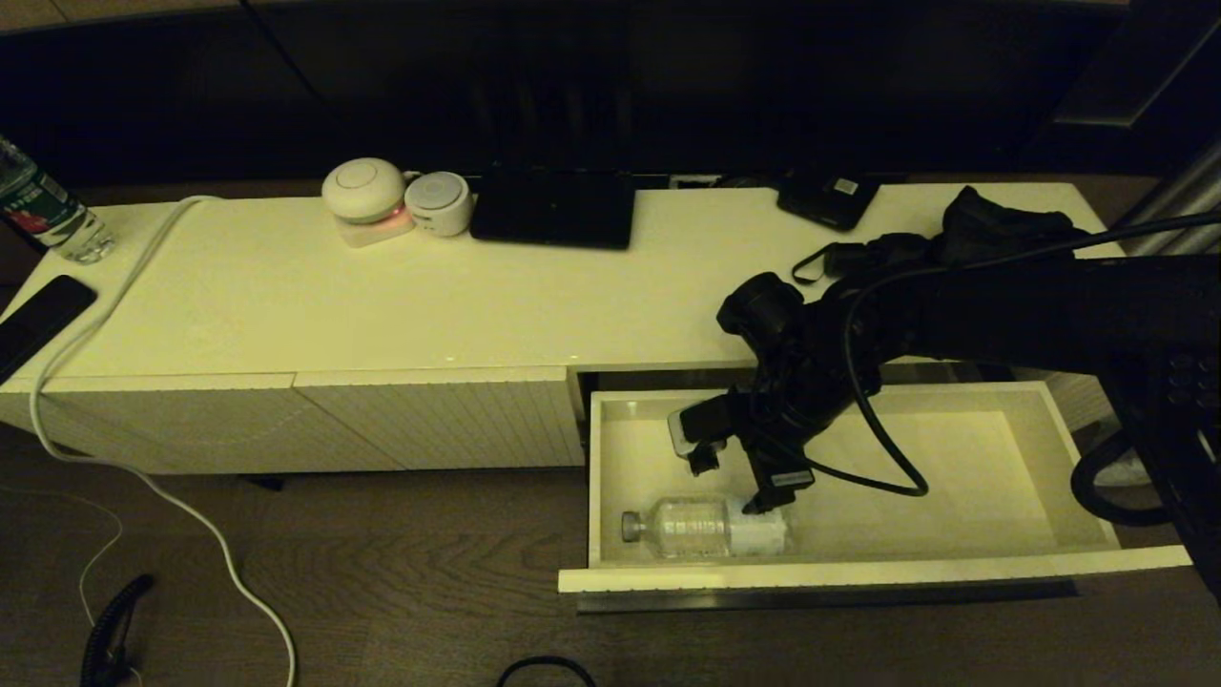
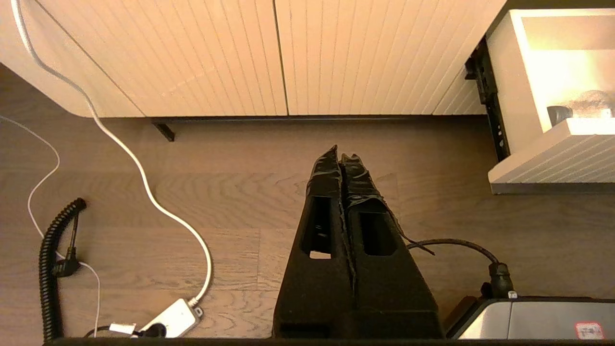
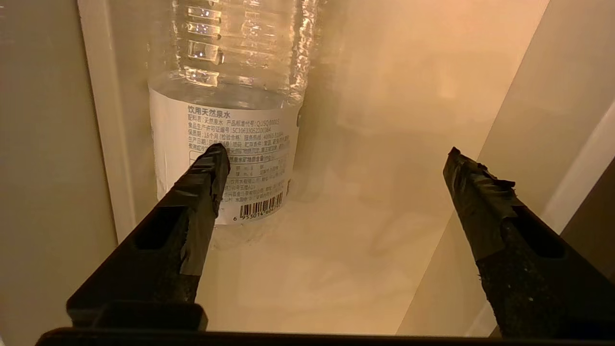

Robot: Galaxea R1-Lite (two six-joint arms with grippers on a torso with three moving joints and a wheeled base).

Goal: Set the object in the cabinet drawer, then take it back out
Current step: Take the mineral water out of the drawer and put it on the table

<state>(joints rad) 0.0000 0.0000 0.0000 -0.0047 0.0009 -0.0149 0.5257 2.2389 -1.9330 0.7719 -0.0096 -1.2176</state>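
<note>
The cabinet drawer (image 1: 858, 575) is pulled out at the cabinet's right end. A clear plastic water bottle (image 1: 696, 527) with a white label lies on its side in the drawer's front left corner, cap pointing left. My right gripper (image 1: 739, 482) hangs open inside the drawer, just above the bottle's base end, holding nothing. In the right wrist view one finger of the right gripper (image 3: 335, 154) overlaps the bottle (image 3: 226, 96) label and the other stands apart over the bare drawer floor (image 3: 360, 216). My left gripper (image 2: 340, 153) is shut and parked over the wooden floor.
On the cabinet top (image 1: 286, 305) sit two white round devices (image 1: 396, 196), a black flat box (image 1: 553, 208), black gear (image 1: 992, 229), another bottle (image 1: 48, 215) and a phone (image 1: 38, 320). A white cable (image 1: 143, 477) trails to the floor. The drawer's right half is bare.
</note>
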